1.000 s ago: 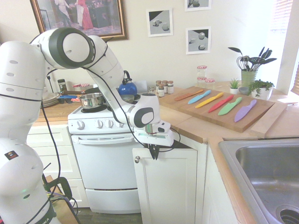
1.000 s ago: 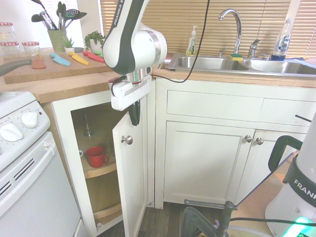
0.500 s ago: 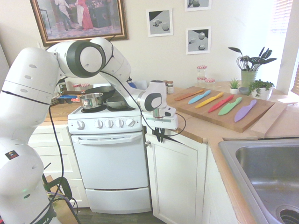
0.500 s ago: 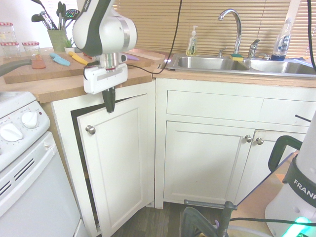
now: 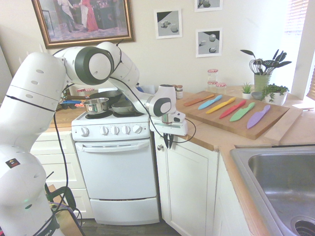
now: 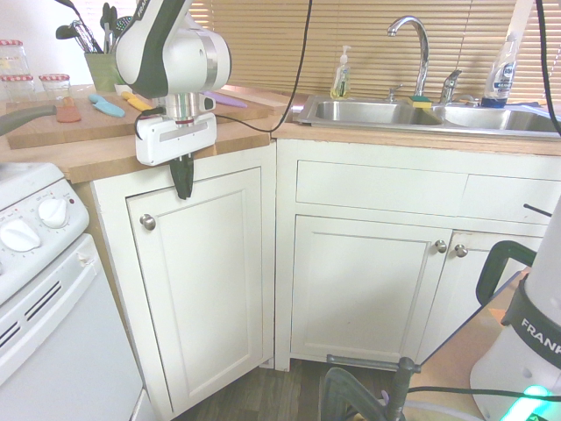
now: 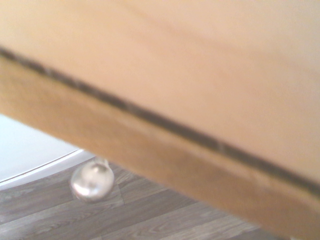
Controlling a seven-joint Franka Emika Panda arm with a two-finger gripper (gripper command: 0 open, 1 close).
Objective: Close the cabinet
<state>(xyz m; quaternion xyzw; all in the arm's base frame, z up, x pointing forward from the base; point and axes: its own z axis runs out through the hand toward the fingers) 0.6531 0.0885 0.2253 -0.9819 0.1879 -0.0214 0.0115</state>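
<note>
The white cabinet (image 6: 202, 289) with its tall recessed-panel door stands under the wooden counter, beside the oven; the door lies flush in its frame. Its small round silver knob (image 6: 147, 222) sits near the door's top corner, also visible as knob (image 5: 159, 147) and, blurred, as knob (image 7: 92, 181) in the wrist view. My gripper (image 6: 181, 182) is shut with nothing in it, fingers pointing down against the top of the door front, right of the knob. From the other side the gripper (image 5: 169, 142) hangs just below the counter edge.
The white oven (image 5: 114, 167) with a row of knobs stands next to the cabinet. On the wooden counter (image 6: 114, 153) above lies a cutting board (image 5: 231, 115) with several coloured knives. A steel sink (image 6: 412, 112) sits further along; more white doors (image 6: 368, 289) below it.
The cabinet door has swung from wide open, showing a red mug on a shelf, to flush shut. My shut gripper moved with its top edge toward the counter.
</note>
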